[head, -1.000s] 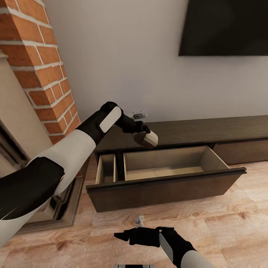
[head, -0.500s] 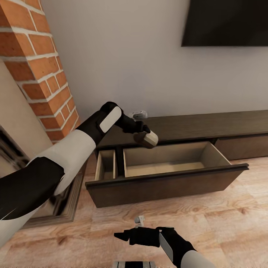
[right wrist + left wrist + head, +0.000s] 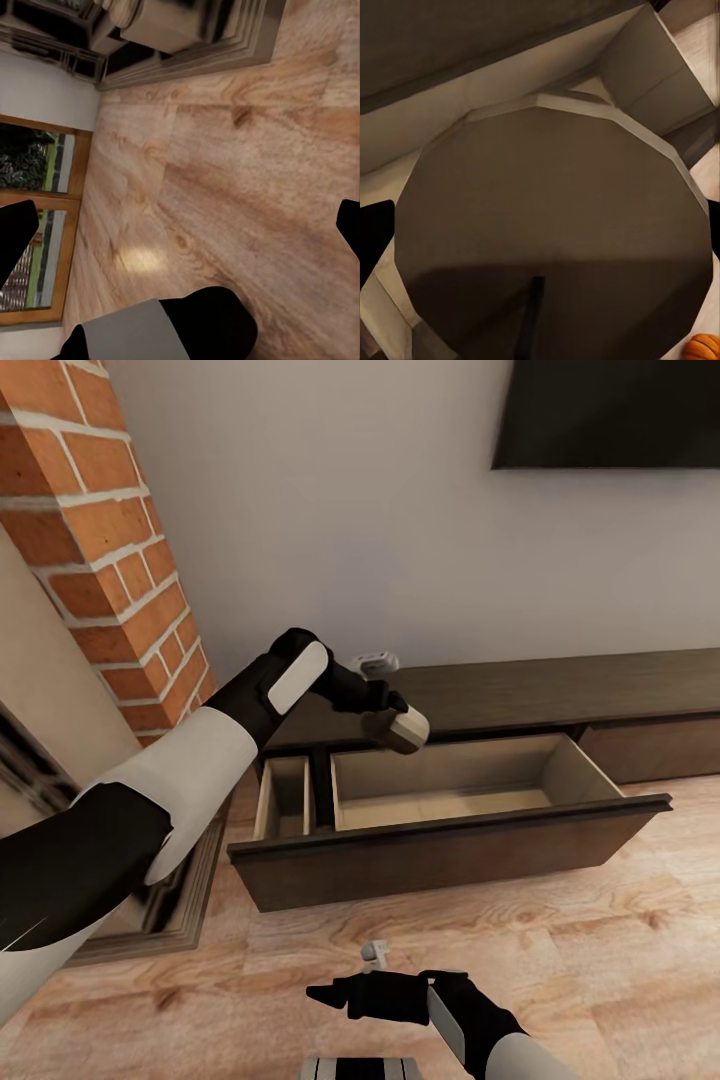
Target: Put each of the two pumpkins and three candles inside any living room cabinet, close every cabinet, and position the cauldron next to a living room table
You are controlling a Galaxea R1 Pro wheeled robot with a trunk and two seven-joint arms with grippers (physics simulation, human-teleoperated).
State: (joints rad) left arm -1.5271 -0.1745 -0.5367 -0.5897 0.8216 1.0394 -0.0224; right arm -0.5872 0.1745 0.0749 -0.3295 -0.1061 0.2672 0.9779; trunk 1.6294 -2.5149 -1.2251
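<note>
My left gripper (image 3: 392,726) is shut on a stout grey-brown candle (image 3: 402,731) with a paler end, held tilted above the back left of the open drawer (image 3: 440,788). The drawer belongs to the long dark-brown cabinet (image 3: 560,695) and shows a bare tan interior. In the left wrist view the candle (image 3: 551,232) covers nearly everything, with the drawer wall behind it. A sliver of an orange pumpkin (image 3: 704,347) peeks past its edge; where it rests is unclear. My right gripper (image 3: 330,993) hangs low over the floor before the drawer, open, its fingertips (image 3: 15,229) wide apart.
A brick fireplace (image 3: 110,560) with a stepped hearth frame (image 3: 170,925) stands at the left, close to the drawer's narrow side compartment (image 3: 285,798). A black TV (image 3: 610,410) hangs above the cabinet. Light plank floor (image 3: 560,980) lies in front. A window (image 3: 37,202) shows in the right wrist view.
The head view has shifted slightly, so the wall and cabinet sit a bit higher in the picture. The left gripper still holds the candle over the drawer, hardly moved. The right arm is unchanged.
</note>
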